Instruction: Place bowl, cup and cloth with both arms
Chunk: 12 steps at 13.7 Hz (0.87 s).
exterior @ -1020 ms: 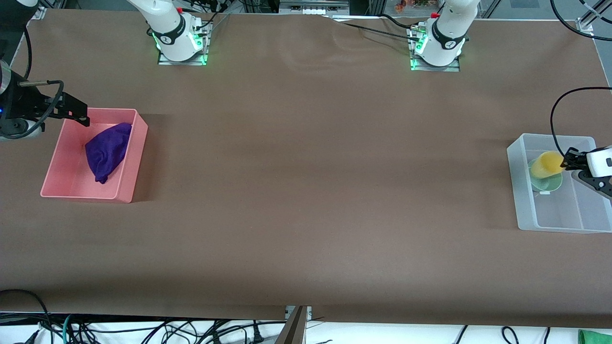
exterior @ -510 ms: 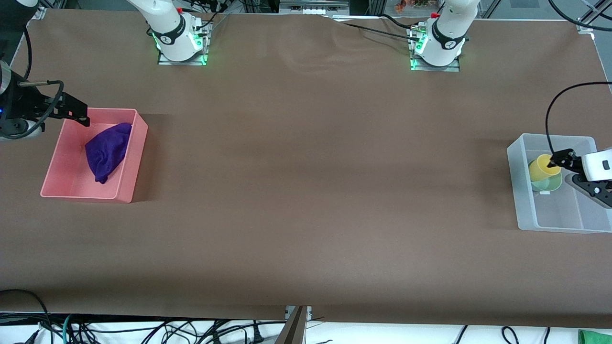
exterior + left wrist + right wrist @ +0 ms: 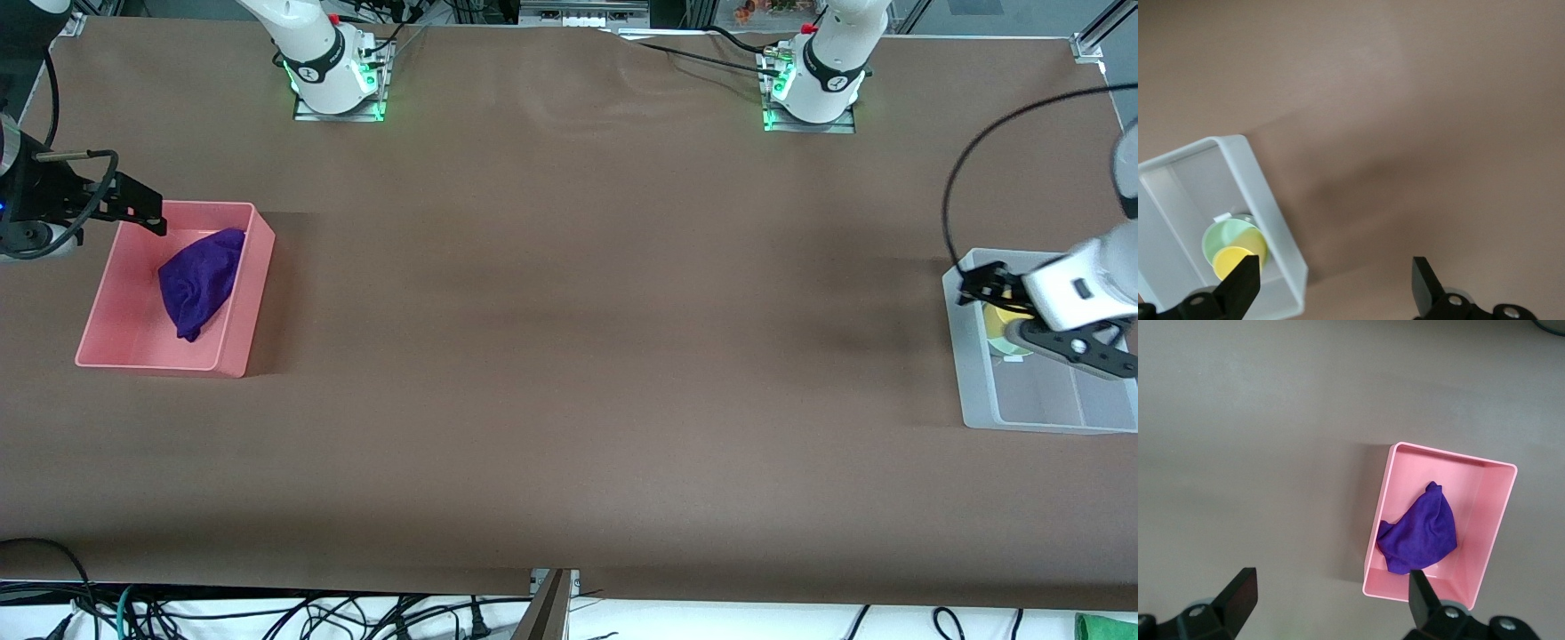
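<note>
Both my pincers are empty and spread wide above the bins at the two edges of the frame.

At the left edge of the front view my right pincer [image 3: 142,206] hangs over the upper corner of the pink bin [image 3: 244,293], holding nothing; its wrist view shows the fingers [image 3: 1238,593] wide apart. The purple cloth [image 3: 201,280] lies bunched inside that bin, against its wall toward the middle of the brown worktop [image 3: 587,338]. At the right edge my left pincer [image 3: 978,284] is up over the clear bin [image 3: 978,391], fingers [image 3: 1241,287] wide apart and gripping nothing. In that bin the yellow cup [image 3: 1238,260] sits nested in the green bowl [image 3: 1221,237], close to the wall facing the worktop's middle.
</note>
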Available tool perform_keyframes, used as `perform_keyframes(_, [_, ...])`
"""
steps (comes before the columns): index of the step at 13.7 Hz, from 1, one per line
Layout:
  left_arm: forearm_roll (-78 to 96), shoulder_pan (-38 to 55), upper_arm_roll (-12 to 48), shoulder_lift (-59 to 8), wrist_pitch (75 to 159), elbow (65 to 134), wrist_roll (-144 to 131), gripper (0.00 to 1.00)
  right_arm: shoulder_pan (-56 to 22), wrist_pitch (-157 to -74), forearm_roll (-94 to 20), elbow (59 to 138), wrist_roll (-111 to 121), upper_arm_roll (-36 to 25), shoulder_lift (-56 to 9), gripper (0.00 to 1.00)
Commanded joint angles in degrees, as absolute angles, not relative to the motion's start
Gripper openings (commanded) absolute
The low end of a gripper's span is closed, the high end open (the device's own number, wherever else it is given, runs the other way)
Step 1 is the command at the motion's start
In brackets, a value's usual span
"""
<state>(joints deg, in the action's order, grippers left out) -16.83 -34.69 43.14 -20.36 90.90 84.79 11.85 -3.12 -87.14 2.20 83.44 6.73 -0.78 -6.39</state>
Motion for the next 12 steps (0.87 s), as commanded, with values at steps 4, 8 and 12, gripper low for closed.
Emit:
perform_keyframes(4, [-3.4, -13.1, 20.6, -14.2, 88.0, 82.7, 6.2, 1.00, -3.0, -86.6, 3.0, 82.3, 6.0, -0.5, -6.8, 1.00])
perform_keyframes(8, [3.3, 0.3, 2.8, -2.7, 100.7, 98.6, 5.2, 1.00, -2.9, -86.6, 3.0, 82.3, 6.0, -0.6, -6.8, 1.00])
perform_keyframes(12, [1.6, 2.0, 2.6, 2.9, 104.8, 106.2, -0.4, 1.00, -2.9, -86.6, 3.0, 82.3, 5.9, -0.6, -6.8, 1.00])
